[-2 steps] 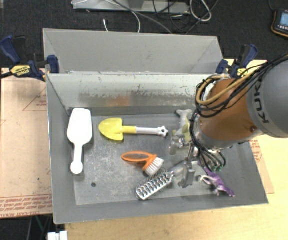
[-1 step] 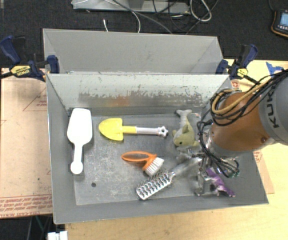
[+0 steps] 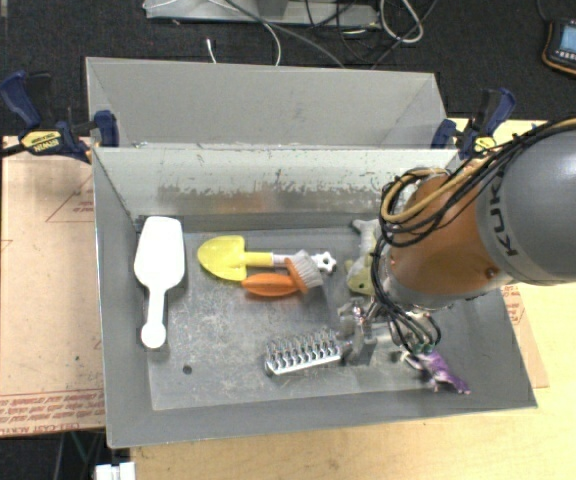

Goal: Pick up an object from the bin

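The grey metal bin [image 3: 268,173] holds a small, countable scatter rather than a heap. The arm [image 3: 538,208] comes in from the right, its orange wrist cover [image 3: 433,253] wrapped in loops of dark cable. It hangs over the right half of the bin floor.

The end effector [image 3: 363,338] is low in the bin, at the right end of one silver toothed piece [image 3: 303,353]. This is a short metallic comb-like strip with a row of upright ridges. It lies near the front wall, about midway across, tilted slightly so its right end sits higher in the view. The end effector is just beside or touching that end; which of the two cannot be told. Cables and the wrist body crowd the spot, so whether the end effector is wide or narrow cannot be told either.

On the left side lies one white scoop [image 3: 158,258], bowl toward the back wall and handle toward the front. Near the middle is one yellow spade [image 3: 223,258], blade to the left. Just in front of its handle is one orange-handled brush [image 3: 273,286] with white bristles at its right end. The two touch or nearly touch.

In the front right corner is one small purple toy [image 3: 438,371], close to the dangling cables. Two pale items peek out at the wrist cover's left edge: one whitish piece [image 3: 366,233] and one yellow-green piece [image 3: 358,280]. Both are too hidden to identify.
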You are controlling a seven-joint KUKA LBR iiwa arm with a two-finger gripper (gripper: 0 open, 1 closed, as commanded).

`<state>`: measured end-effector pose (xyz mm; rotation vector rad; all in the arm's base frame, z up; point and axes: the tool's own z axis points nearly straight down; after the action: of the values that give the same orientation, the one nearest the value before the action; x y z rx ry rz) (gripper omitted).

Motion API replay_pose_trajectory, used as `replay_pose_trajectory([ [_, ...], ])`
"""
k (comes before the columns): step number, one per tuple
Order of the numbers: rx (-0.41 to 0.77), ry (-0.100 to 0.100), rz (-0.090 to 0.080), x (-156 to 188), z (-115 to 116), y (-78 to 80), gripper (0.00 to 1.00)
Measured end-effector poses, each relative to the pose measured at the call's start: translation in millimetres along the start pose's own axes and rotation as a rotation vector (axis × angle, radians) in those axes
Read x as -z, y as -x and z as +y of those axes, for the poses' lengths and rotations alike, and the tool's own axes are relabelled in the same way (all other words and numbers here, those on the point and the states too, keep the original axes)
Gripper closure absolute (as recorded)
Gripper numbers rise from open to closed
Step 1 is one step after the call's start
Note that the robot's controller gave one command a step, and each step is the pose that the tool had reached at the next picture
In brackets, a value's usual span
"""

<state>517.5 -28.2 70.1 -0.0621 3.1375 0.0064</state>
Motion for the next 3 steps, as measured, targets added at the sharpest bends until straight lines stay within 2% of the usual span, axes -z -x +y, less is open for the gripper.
replay_pose_trajectory([
  [1, 0.000, 0.000, 0.000, 0.0, 0.0, 0.0, 1.00],
  [2, 0.095, 0.001, -0.002, 4.7, 41.7, 32.1, 1.00],
  [3, -0.012, -0.001, 0.003, 0.2, -5.9, -1.5, 1.00],
])
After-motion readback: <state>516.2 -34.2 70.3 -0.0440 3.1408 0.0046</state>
